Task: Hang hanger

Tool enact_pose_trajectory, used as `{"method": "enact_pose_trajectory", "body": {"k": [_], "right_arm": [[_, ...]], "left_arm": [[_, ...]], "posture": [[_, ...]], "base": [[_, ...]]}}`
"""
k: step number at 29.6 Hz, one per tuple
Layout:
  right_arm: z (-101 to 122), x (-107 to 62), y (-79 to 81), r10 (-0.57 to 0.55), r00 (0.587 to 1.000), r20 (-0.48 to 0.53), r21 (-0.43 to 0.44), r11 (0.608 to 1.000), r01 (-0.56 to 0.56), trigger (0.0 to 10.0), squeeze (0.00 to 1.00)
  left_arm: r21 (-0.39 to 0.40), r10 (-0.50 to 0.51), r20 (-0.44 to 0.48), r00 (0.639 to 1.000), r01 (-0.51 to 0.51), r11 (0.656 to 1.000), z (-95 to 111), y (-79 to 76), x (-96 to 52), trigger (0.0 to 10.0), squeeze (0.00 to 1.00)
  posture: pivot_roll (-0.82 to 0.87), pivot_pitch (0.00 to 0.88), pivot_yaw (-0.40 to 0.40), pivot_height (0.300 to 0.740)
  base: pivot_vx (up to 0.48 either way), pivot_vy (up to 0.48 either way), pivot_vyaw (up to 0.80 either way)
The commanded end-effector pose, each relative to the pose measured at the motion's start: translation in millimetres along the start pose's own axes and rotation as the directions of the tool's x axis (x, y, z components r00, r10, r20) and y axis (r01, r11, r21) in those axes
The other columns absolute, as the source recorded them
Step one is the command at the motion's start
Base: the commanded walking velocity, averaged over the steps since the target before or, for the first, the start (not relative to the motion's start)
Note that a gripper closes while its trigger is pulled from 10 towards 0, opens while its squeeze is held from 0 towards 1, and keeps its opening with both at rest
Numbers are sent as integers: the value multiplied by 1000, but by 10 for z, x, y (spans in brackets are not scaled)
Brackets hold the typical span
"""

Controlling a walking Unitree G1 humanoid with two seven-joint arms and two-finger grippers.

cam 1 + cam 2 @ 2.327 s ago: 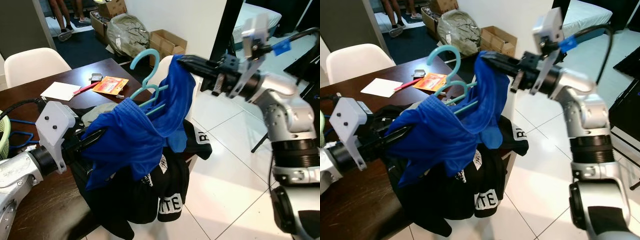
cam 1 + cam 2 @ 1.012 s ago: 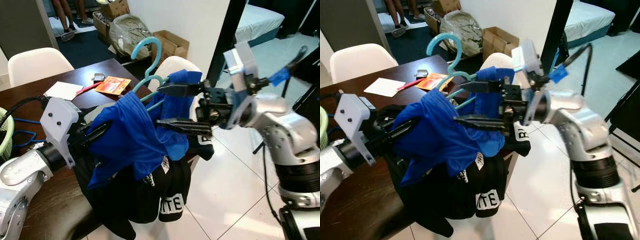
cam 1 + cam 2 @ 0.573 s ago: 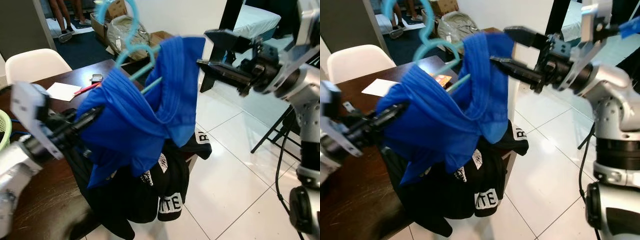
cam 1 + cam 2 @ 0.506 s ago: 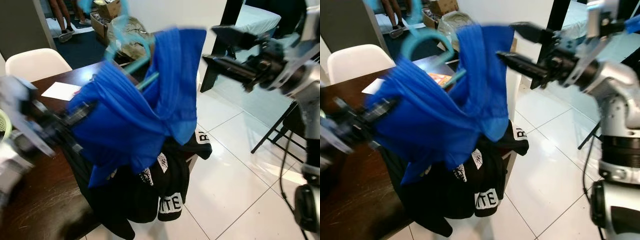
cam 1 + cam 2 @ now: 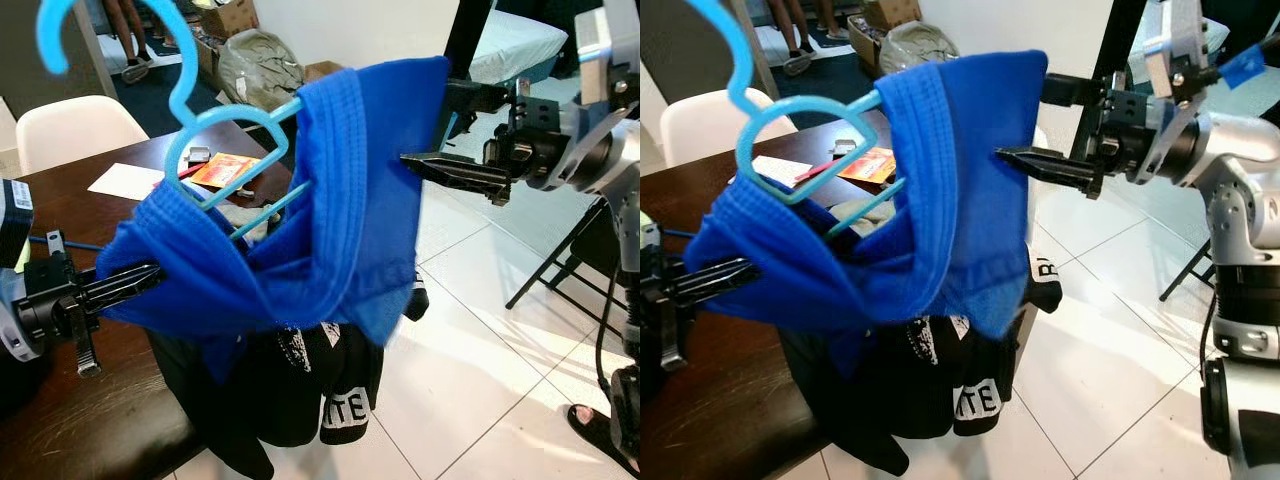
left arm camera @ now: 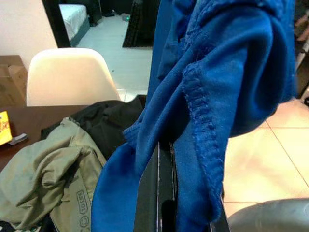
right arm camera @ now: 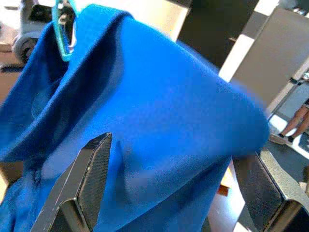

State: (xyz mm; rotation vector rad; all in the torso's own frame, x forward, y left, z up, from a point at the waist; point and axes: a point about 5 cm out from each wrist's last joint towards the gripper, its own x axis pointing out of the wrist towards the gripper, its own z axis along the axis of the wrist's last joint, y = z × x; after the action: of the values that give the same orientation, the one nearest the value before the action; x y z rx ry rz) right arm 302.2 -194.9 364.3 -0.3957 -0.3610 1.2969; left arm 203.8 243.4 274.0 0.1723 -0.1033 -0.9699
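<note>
A blue garment [image 5: 330,220] hangs bunched on a light blue plastic hanger [image 5: 225,125], whose hook [image 5: 60,30] points up at the top left. My left gripper [image 5: 135,280] is shut on the garment's lower left end; in the left wrist view its black fingers [image 6: 161,188] are wrapped in blue cloth. My right gripper [image 5: 425,125] is open at the garment's upper right edge. Its two fingers [image 7: 89,176] stand wide apart with the blue cloth [image 7: 159,125] between them, not pinched.
Black clothes with white lettering [image 5: 335,400] hang over the edge of the dark wooden table [image 5: 90,420]. An olive garment [image 6: 43,179], papers and an orange packet [image 5: 222,168] lie on the table. White chairs, boxes, a black stand [image 5: 560,260] and a person's foot [image 5: 600,425] surround it.
The hanger and garment have risen and stretched out between the arms. My right gripper, shut on the cloth at first, has opened. My left arm has risen and moved to the left.
</note>
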Motion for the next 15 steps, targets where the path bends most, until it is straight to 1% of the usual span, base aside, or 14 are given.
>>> {"method": "enact_pose_trajectory", "body": {"k": [1, 3, 4, 6, 7, 9, 11, 12, 13, 14, 15], "right_arm": [[84, 46, 28, 55, 998, -3, -30, 998, -55, 10000, 0], [81, 9, 63, 137, 988, -65, -22, 990, -139, 10000, 0], [81, 9, 63, 137, 988, -65, -22, 990, -139, 10000, 0], [7, -50, 70, 165, 975, -151, -9, 986, -169, 10000, 0], [7, -50, 70, 165, 975, -151, -9, 986, -169, 10000, 0], [-121, -155, 60, 157, 953, -261, 7, 987, -161, 10000, 0], [-121, -155, 60, 157, 953, -261, 7, 987, -161, 10000, 0], [-188, -218, 52, 143, 935, -324, 14, 989, -146, 10000, 0], [-188, -218, 52, 143, 935, -324, 14, 989, -146, 10000, 0], [-219, -294, 41, 123, 923, -364, 16, 992, -126, 10000, 0], [-219, -294, 41, 123, 923, -364, 16, 992, -126, 10000, 0]], "left_arm": [[25, -31, -38, 999, 32, 999, 19, -34, 18, 10000, 0], [23, -23, -53, 998, 24, 999, 41, -11, -7, 10000, 0], [23, -23, -53, 998, 24, 999, 41, -11, -7, 10000, 0], [18, -18, -57, 998, 19, 1000, 80, 7, -35, 10000, 0], [18, -18, -57, 998, 19, 1000, 80, 7, -35, 10000, 0], [26, -14, -65, 998, 16, 1000, 99, 25, -72, 10000, 0], [26, -14, -65, 998, 16, 1000, 99, 25, -72, 10000, 0], [33, -11, -73, 997, 13, 999, 105, 36, -94, 10000, 0], [33, -11, -73, 997, 13, 999, 105, 36, -94, 10000, 0], [46, 1, -84, 997, 3, 999, 119, 63, -131, 10000, 0], [46, 1, -84, 997, 3, 999, 119, 63, -131, 10000, 0]], "posture": [[50, 65, -46, 740], [51, 65, -48, 740], [51, 65, -48, 740], [52, 67, -51, 740], [52, 67, -51, 740], [52, 67, -52, 740], [52, 67, -52, 740], [52, 68, -54, 740], [52, 68, -54, 740], [49, 67, -55, 740], [49, 67, -55, 740]], "base": [[0, 0, 0], [0, 0, 0], [0, 0, 0], [0, 0, 0], [0, 0, 0], [0, 0, 0], [0, 0, 0], [0, 0, 0], [0, 0, 0], [0, 0, 0], [0, 0, 0]]}}
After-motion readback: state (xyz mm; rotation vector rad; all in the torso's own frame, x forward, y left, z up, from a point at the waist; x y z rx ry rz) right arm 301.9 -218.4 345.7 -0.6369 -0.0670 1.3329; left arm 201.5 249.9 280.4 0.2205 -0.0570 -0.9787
